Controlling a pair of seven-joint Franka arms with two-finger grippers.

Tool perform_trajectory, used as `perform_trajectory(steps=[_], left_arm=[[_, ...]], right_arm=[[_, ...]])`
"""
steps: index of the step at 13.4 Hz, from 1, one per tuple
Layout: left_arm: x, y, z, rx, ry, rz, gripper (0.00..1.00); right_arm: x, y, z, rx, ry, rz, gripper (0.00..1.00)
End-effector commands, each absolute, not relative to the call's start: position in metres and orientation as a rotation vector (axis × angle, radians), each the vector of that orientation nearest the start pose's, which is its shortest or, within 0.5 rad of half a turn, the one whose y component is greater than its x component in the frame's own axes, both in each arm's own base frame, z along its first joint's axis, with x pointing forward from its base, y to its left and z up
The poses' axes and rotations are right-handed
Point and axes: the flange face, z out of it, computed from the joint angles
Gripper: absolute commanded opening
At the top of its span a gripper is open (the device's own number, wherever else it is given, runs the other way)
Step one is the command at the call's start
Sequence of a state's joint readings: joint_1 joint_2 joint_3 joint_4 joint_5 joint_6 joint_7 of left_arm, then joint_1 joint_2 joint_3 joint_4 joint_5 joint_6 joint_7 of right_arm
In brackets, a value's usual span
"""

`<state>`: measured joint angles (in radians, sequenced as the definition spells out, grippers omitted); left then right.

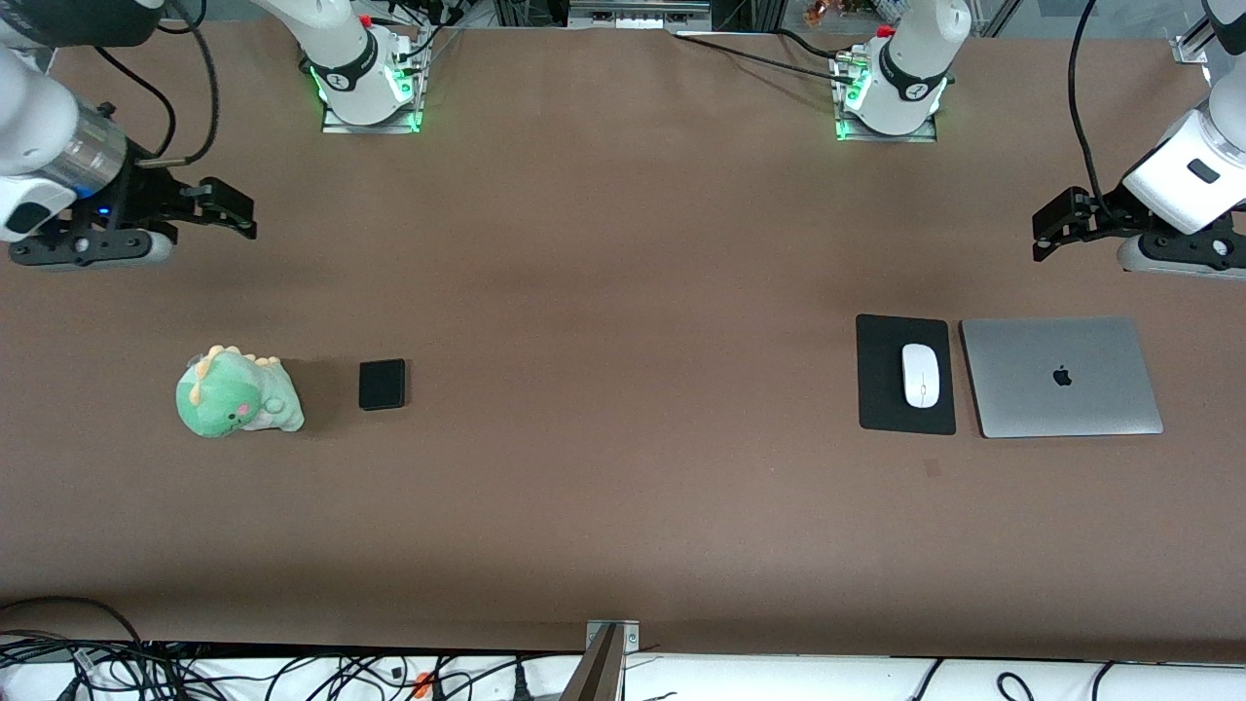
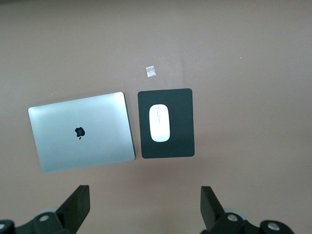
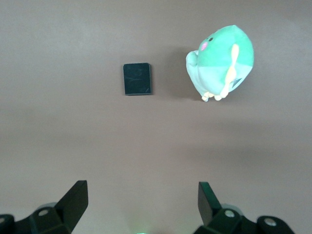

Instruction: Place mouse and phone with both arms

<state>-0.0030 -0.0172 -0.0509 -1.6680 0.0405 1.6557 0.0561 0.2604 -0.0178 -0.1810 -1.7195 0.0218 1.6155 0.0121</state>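
Note:
The white mouse point(image 1: 920, 375) lies on a black pad point(image 1: 881, 389) toward the left arm's end of the table. It also shows in the left wrist view point(image 2: 159, 123). The small black phone point(image 1: 382, 384) lies flat on the table toward the right arm's end, and shows in the right wrist view point(image 3: 137, 79). My left gripper point(image 1: 1046, 232) hangs open and empty over bare table; in its wrist view point(image 2: 145, 204) the jaws stand wide apart. My right gripper point(image 1: 238, 212) hangs open and empty over bare table, also seen in its wrist view point(image 3: 143, 202).
A closed silver laptop point(image 1: 1061, 376) lies beside the pad, at the left arm's end. A green plush dinosaur point(image 1: 237, 393) sits beside the phone, at the right arm's end. A small pale mark point(image 1: 933, 467) is on the table nearer the front camera than the pad.

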Motion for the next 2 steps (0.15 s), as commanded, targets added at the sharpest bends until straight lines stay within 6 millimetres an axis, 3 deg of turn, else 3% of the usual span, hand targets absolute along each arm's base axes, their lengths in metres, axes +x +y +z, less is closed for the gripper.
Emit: perform_trajectory(steps=[1,2], left_arm=[[0.5545,-0.0308,0.6033,-3.077,0.167,-0.020,1.00],[0.5549,-0.0317,0.6032,-3.077,0.157,-0.021,1.00]], right_arm=[[0.5521,0.0480,0.5807,-3.105,-0.148,0.137,1.00],[0.5521,0.0492,0.5846,-3.110,-0.153,0.130,1.00]])
